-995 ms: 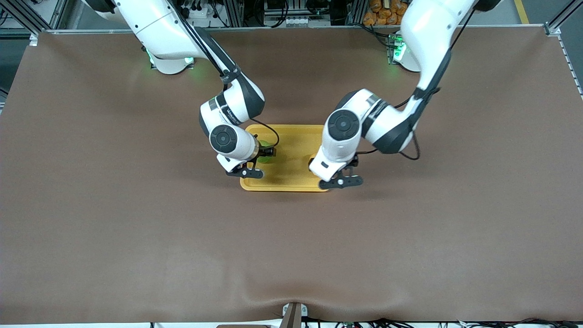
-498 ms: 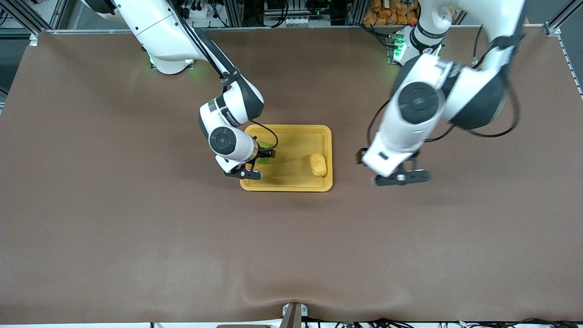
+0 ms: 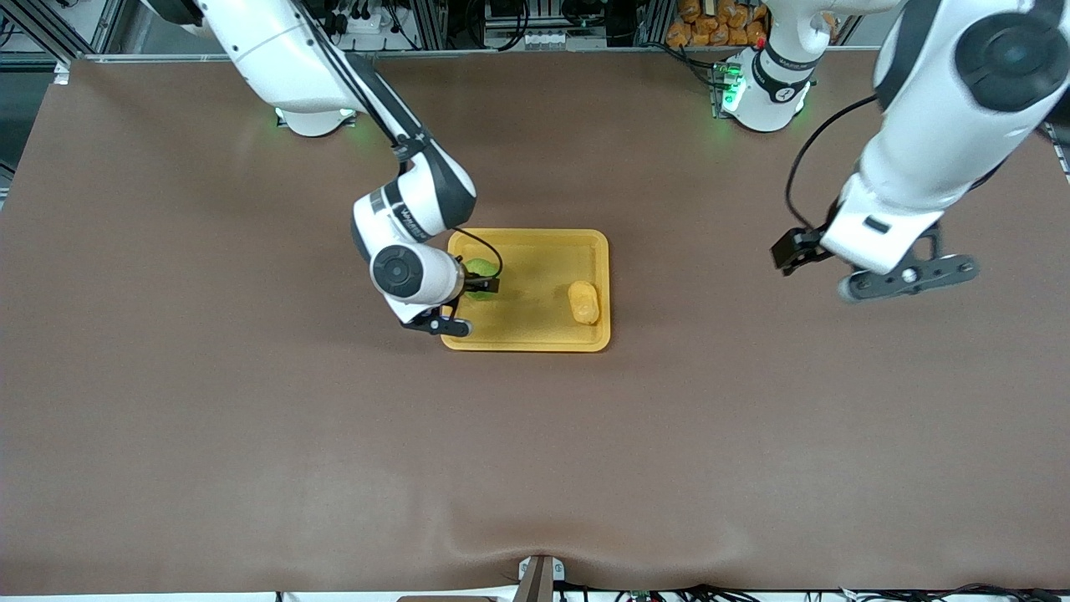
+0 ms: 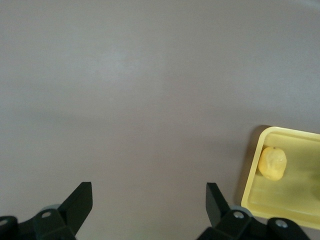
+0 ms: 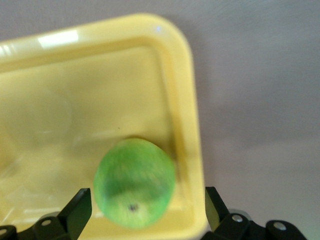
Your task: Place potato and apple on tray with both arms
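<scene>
Both items on the tray (image 3: 535, 334), both grippers spread.

I see the apple (image 5: 135, 182) probably loose under my right gripper (image 5: 145, 210); potato (image 3: 583, 302) toward the left arm's end; left gripper (image 4: 147, 207) over bare bench (image 3: 251, 451).

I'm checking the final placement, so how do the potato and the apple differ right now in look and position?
The potato is an oval yellow-orange lump, while the apple is round and bright green. The potato lies at the tray's end toward the left arm, the apple at the end toward the right arm. The open right gripper hangs right over the apple; the open left gripper is over bare table, away from the potato. Both rest inside the tray, neither gripped.
</scene>
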Controlling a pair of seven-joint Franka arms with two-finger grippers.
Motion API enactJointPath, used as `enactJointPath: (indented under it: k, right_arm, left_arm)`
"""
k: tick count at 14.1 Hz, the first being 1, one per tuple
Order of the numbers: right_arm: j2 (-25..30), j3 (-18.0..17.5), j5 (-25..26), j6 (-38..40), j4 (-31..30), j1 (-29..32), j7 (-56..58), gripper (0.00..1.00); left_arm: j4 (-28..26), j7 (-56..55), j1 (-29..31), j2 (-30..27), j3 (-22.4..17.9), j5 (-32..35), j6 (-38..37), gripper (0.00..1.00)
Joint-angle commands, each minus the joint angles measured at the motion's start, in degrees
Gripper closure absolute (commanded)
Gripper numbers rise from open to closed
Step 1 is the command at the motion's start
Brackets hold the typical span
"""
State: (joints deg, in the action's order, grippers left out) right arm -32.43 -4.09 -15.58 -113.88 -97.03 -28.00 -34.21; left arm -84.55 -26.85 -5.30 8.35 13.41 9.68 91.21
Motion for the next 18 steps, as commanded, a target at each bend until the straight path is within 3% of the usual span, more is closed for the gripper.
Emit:
enactJointPath:
  k: [1, 5, 10, 11, 13, 14, 16, 18]
  right_arm:
    - [4.55, -0.57, 0.72, 6.9, 2.37, 5.57, 1.68, 0.0]
    - [9.39, -1.01, 0.55, 17.01, 3.86, 18.57, 10.1, 0.0]
    - [18.88, -0.57, 2.75, 18.34, 3.43, 26.75, 19.95, 0.0]
    - [20.46, -0.31, 3.44, 19.39, 3.34, 28.07, 22.58, 0.0]
    - [23.27, 6.95, 4.33, 20.19, 3.51, 26.87, 28.55, 0.0]
    - [25.29, 8.55, 4.94, 20.27, 3.43, 26.68, 33.03, 0.0]
    - [29.07, 8.48, 11.76, 20.45, 3.6, 28.17, 36.23, 0.0]
    - [32.85, 8.39, 13.73, 21.32, 3.51, 28.7, 37.46, 0.0]
  left_arm:
    - [-0.88, 1.63, 2.3, -2.89, 0.13, -0.62, -2.87, 0.0]
    - [-0.79, 4.87, 6.87, -4.65, 0.13, -5.64, -3.05, 0.0]
    - [-1.49, 16.03, 10.13, -6.84, -0.22, -5.81, -3.23, 0.0]
    - [-1.93, 18.31, 9.09, -7.37, -2.4, -5.82, -3.23, 0.0]
    - [-4.47, 21.22, 2.95, -9.82, -9.67, -5.82, -3.75, 0.0]
    - [-5.79, 21.23, 2.14, -10.97, -10.76, -6.08, -3.84, 0.0]
    - [-7.81, 21.32, 2.13, -12.91, -11.03, -6.87, -4.19, 0.0]
    - [-10.01, 21.32, 2.13, -15.1, -11.12, -7.74, -4.11, 0.0]
